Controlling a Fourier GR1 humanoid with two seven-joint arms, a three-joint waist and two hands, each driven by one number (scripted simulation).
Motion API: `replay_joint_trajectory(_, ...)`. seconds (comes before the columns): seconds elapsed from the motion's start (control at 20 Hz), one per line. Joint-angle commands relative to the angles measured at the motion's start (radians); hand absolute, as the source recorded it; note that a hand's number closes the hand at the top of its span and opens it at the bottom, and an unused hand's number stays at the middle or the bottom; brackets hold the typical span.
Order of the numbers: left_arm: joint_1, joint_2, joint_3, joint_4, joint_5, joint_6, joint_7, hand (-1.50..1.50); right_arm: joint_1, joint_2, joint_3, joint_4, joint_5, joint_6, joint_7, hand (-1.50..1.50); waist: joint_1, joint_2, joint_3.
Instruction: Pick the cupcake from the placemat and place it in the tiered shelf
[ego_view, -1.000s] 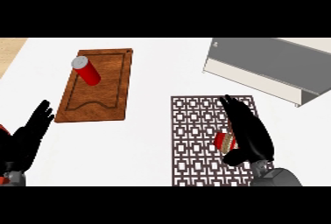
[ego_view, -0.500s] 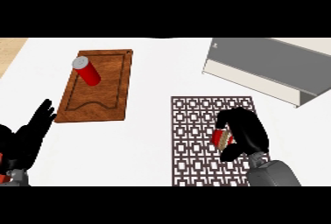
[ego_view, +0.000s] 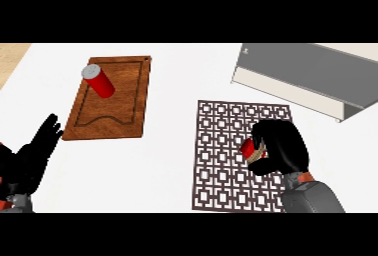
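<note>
Head view, looking steeply down on a white counter (ego_view: 184, 150). Toward the counter's near right corner, a dark brown latticed placemat (ego_view: 229, 160), lying flat with its long side running away from the near edge. Over the placemat's right half, the black right hand (ego_view: 280, 147), fingers curled down and clamped around the cupcake (ego_view: 252, 150). Only a sliver of the cupcake visible at the hand's left side: a red part above and a striped tan part beneath, the rest hidden under the fingers. Hard to tell whether the cupcake touches the placemat or sits just off it. Grey right forearm (ego_view: 314, 197) entering from the lower edge, just behind the hand. At the counter's far right corner, the tiered shelf (ego_view: 310, 75), grey on top with a pale front face, set at an angle and well apart from the hand. Toward the counter's far left, a brown wooden tray (ego_view: 129, 107) with a raised rim, long side running away from the near edge. On the tray's far end, a red cylinder (ego_view: 100, 82) with a grey cap, standing upright. At the counter's near left edge, the black left hand (ego_view: 33, 157), fingers straight and spread apart, pointing up, resting and holding nothing, fingertips just short of the tray.
</note>
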Motion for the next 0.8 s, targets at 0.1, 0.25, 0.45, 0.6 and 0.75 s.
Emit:
replay_joint_trajectory(0.1,0.043,0.001,-0.008,-0.018,0.007,-0.040,-0.010,0.00,-0.235,0.081,-0.059,0.119,0.056,0.213,0.258,1.50,0.020,0.006,0.003)
replay_joint_trajectory(0.25,0.024,-0.024,-0.015,-0.074,-0.012,0.003,0.041,0.00,-0.270,0.142,-0.031,0.003,0.073,0.268,0.344,1.50,0.004,0.003,0.003)
replay_joint_trajectory(0.45,0.006,0.009,0.024,0.004,0.000,-0.040,0.014,0.00,-0.292,0.106,-0.099,-0.138,0.026,0.350,0.354,1.50,-0.001,0.002,0.003)
replay_joint_trajectory(0.6,0.011,-0.005,0.021,0.006,-0.013,-0.018,0.003,0.00,-0.277,0.148,-0.075,-0.351,-0.022,0.434,0.481,1.50,-0.012,-0.002,0.003)
replay_joint_trajectory(0.75,0.044,-0.004,0.021,-0.036,-0.001,-0.029,0.021,0.00,-0.306,0.148,-0.175,-0.477,-0.163,0.489,0.548,1.50,-0.013,-0.005,0.003)
